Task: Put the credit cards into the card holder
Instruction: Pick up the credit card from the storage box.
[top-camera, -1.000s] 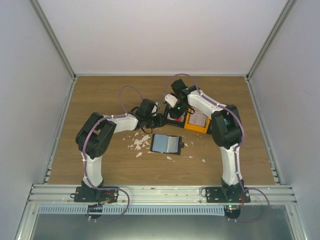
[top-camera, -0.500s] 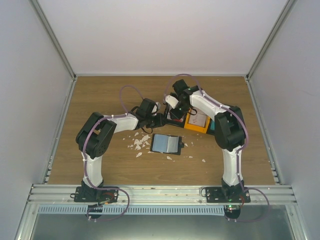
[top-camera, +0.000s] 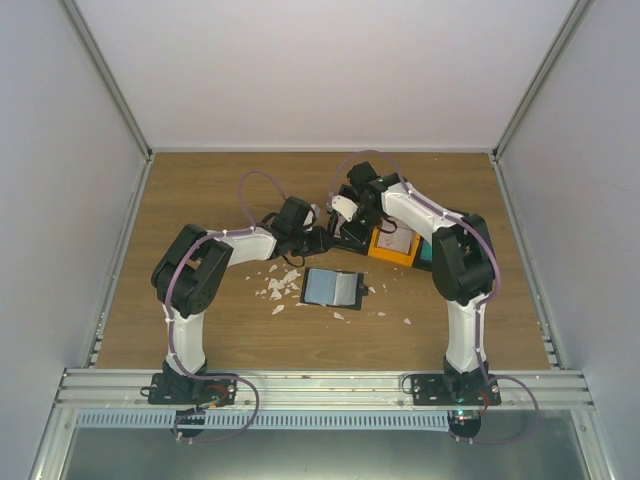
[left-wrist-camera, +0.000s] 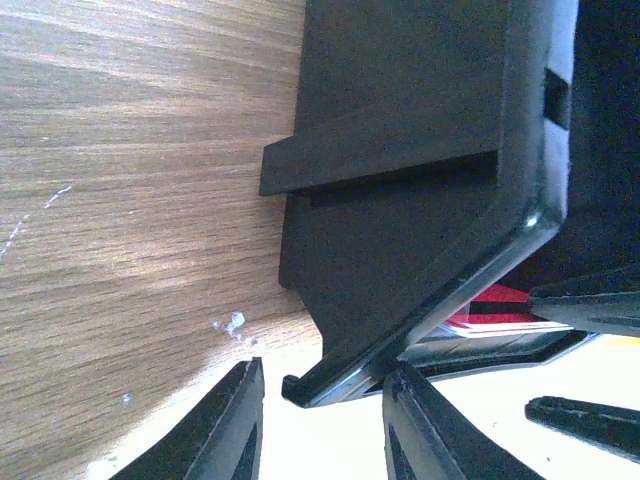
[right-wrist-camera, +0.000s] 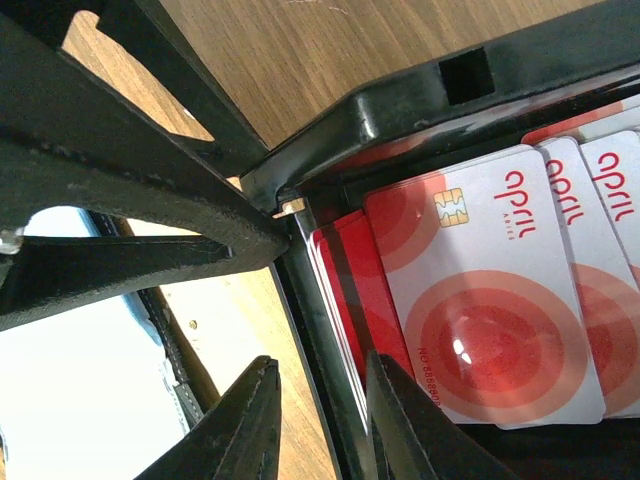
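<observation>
Several red-and-white credit cards (right-wrist-camera: 490, 290) lie stacked in a black bin (right-wrist-camera: 400, 95), just behind the open card holder (top-camera: 332, 288). My right gripper (right-wrist-camera: 320, 365) stands astride the bin's front wall, jaws apart. One finger is outside over the wood and the other is inside at the edge of the red cards. My left gripper (left-wrist-camera: 322, 370) straddles the corner lip of the black bin (left-wrist-camera: 400, 150). Its right finger touches the lip and a gap shows at the other. The cards (left-wrist-camera: 495, 315) peek over the rim there. The left gripper's fingers (right-wrist-camera: 150, 200) also show against that corner.
A yellow bin (top-camera: 395, 243) holding a whitish card adjoins the black bin (top-camera: 352, 238) on its right. White crumbs (top-camera: 278, 287) are scattered left of the card holder and a few lie to its right. Grey enclosure walls ring the wooden table (top-camera: 200, 200).
My right gripper has shifted slightly toward the black bin's front wall, and its jaws have narrowed. The left arm and card holder have not moved.
</observation>
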